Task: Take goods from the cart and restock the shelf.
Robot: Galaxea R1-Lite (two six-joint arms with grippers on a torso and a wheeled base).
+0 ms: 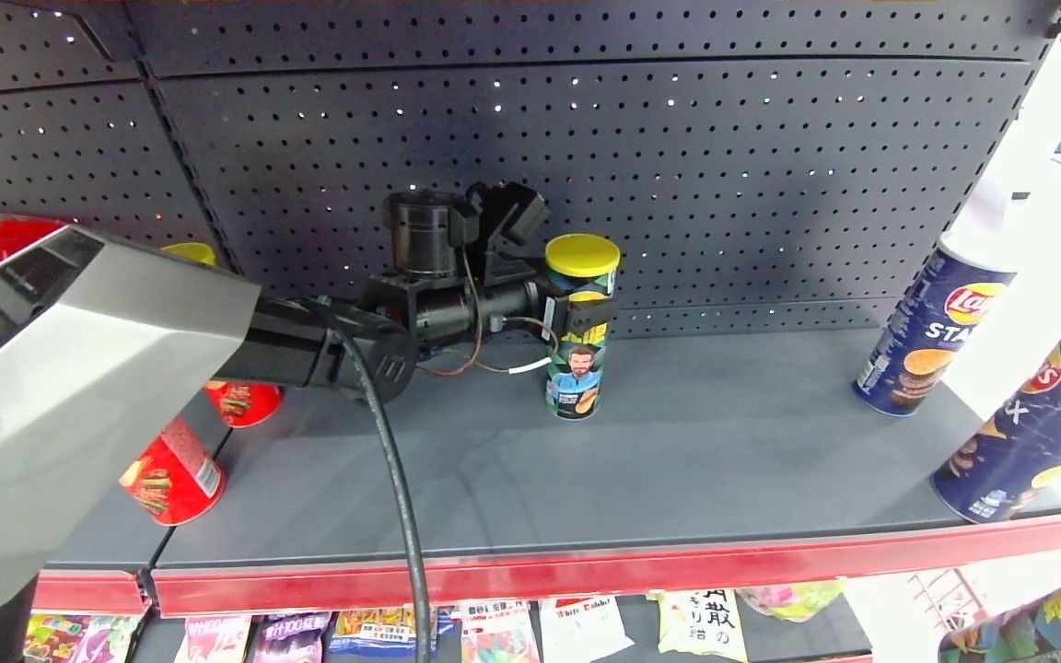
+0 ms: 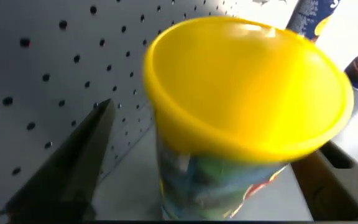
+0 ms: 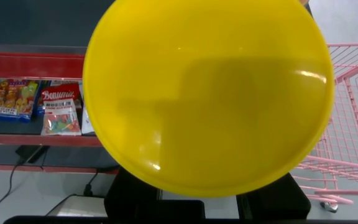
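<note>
**Grey shelf, one can standing, one can held**

Dark perforated sheet metal forms the back panel, matte and dotted with round holes. Below it lies a smooth grey shelf deck with a glossy red strip along its front edge.

From the head camera, a yellow-lidded can stands upright on the deck, close to the back panel. It is a slim cylinder with a flat plastic lid and a printed cartoon face. The left gripper sits around its upper half. To the can's right the deck is bare up to two tall blue cans, which lean near the shelf's end. To its left, partly behind the arm, stand two red cans. In front of it the deck lies bare to the red strip. Snack packets lie on the level below.

The left wrist camera looks down on that lid. Dark wedge-shaped fingers flank the can, and a strip of deck shows between one finger and the can's wall, so the jaws stand apart.

At the right wrist, the right gripper clasps a second can, whose round yellow lid is smooth and shiny. Beside it is the wire mesh of a pink cart.
</note>
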